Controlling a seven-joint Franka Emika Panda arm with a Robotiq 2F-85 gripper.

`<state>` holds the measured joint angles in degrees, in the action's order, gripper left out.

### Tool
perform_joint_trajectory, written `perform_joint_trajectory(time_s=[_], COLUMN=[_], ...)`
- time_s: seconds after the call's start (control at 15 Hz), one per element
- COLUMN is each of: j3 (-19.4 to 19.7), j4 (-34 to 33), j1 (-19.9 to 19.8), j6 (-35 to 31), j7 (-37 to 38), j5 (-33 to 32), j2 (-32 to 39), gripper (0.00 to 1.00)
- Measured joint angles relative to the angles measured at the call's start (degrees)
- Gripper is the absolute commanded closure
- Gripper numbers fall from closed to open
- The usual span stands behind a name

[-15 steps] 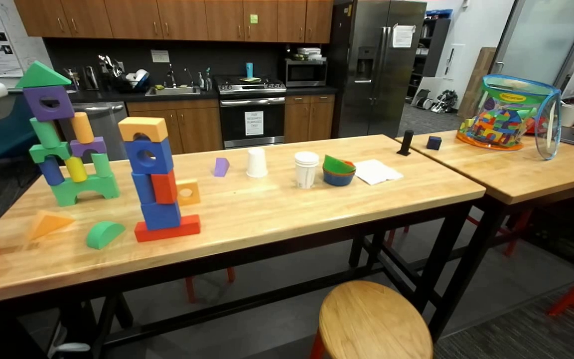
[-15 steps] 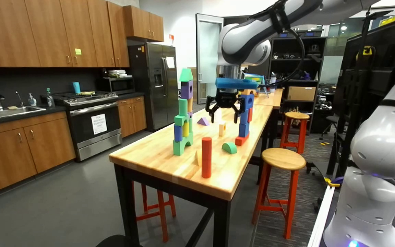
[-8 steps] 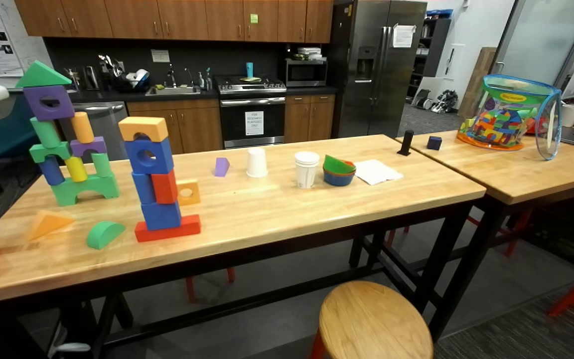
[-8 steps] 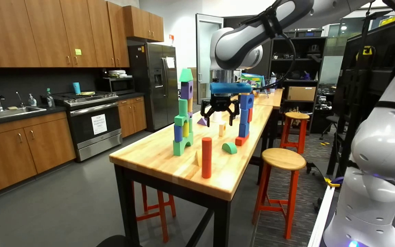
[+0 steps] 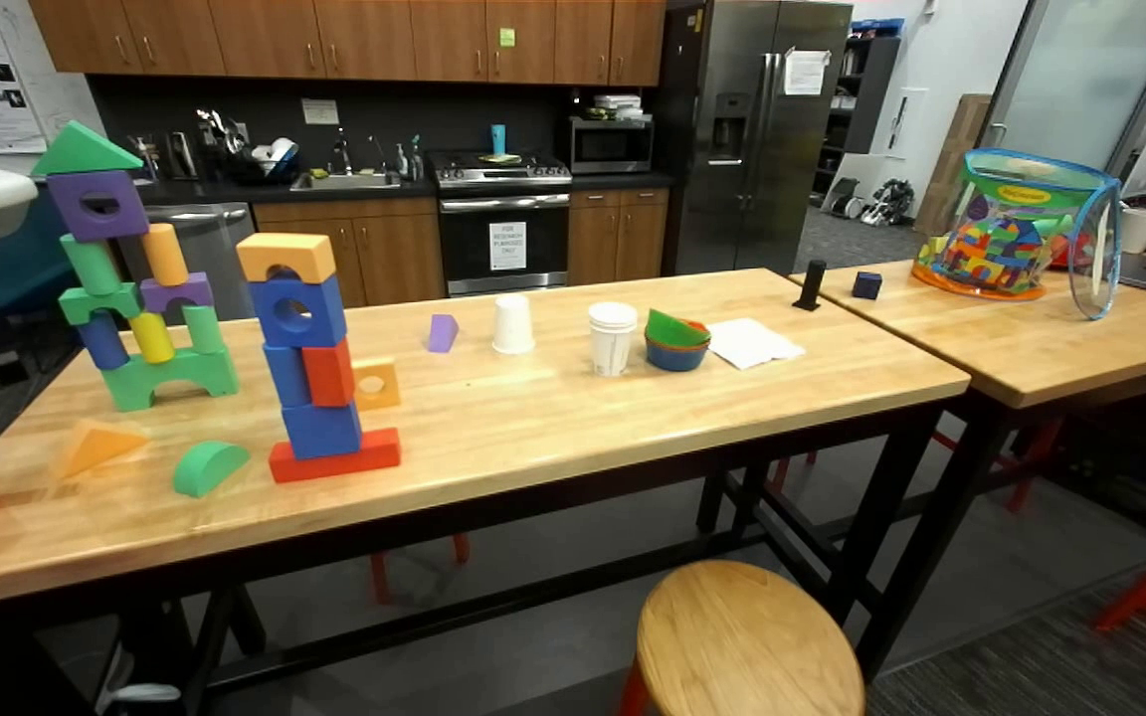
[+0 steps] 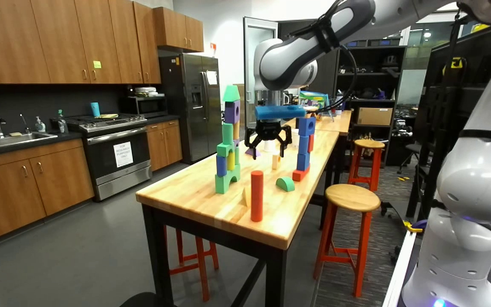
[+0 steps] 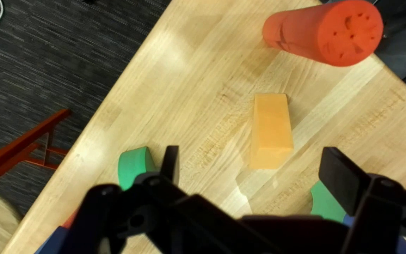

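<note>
Your gripper (image 6: 268, 155) hangs over the table (image 6: 186, 194), jaws spread wide and holding nothing; the orange wedge (image 7: 272, 121) lies below, ridge up, its broad base likely keeping it steady between red cylinder (image 7: 307, 32) and green half-round (image 7: 134, 165).

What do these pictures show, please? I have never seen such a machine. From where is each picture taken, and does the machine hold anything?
The machine is a robot arm with a two-fingered gripper. Two views are taken from outside it; the wrist view looks down from the arm at the table. On it are a green-topped tower and an orange-topped tower of blocks, a red column, white cups and bowls. A green half-round block and an orange triangular block lie there too. Nothing is held: the fingers stand apart, and the orange triangular block seen between them in the wrist view rests on the table.
</note>
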<state>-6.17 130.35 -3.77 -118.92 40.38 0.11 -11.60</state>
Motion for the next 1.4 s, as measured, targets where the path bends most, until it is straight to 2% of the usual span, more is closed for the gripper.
perform_joint_trajectory(time_s=[0.8,1.4], j3=[0.1,0.2], j4=[-3.2,-3.6], j1=[1.2,3.6], j6=[-2.6,-4.1], j7=[0.8,0.8], j5=[-3.7,-5.5], j2=[7.3,8.3], gripper=[0.0,0.0])
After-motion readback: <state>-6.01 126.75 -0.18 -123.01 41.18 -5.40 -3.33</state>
